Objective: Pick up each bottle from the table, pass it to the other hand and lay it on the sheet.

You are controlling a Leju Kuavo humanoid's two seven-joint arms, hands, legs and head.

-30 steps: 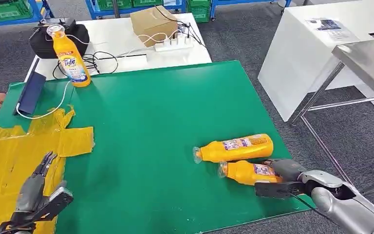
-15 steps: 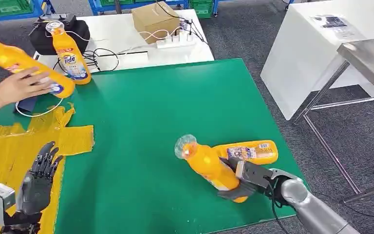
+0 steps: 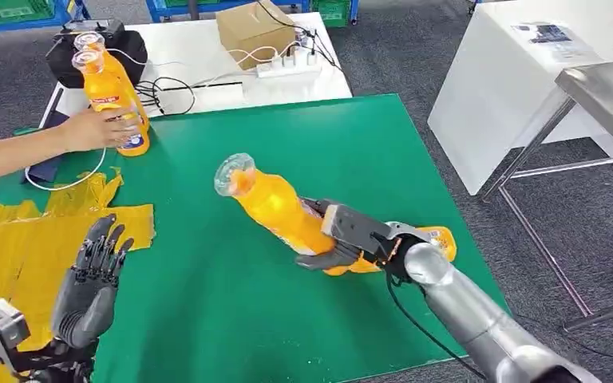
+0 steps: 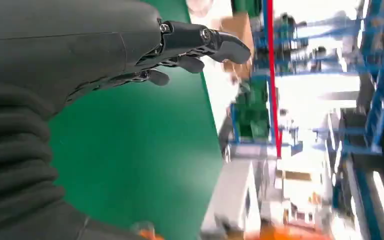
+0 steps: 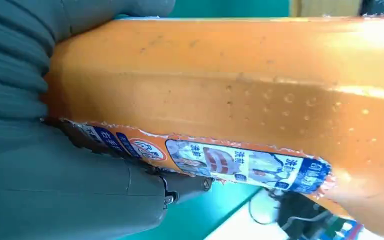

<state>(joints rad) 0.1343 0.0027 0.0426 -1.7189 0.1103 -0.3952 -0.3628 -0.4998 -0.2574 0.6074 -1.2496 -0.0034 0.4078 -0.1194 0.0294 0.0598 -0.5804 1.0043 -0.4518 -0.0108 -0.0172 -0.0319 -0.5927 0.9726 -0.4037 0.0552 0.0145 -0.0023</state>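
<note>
Orange plastic bottle [image 3: 279,211]: gripped by the right hand [image 3: 343,238], raised tilted above the green table mat [image 3: 231,319].
Left hand [image 3: 88,283]: empty, fingers spread, above the yellow sheet [image 3: 16,239].
Second orange bottle [image 3: 440,237]: lying behind the right arm.

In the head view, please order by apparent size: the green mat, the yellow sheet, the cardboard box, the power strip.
1. Green mat, by far the largest.
2. Yellow sheet, partly cut off by the picture's edge.
3. Cardboard box.
4. Power strip.
The box and strip lie farther from the camera, so they look smaller than they are.
</note>
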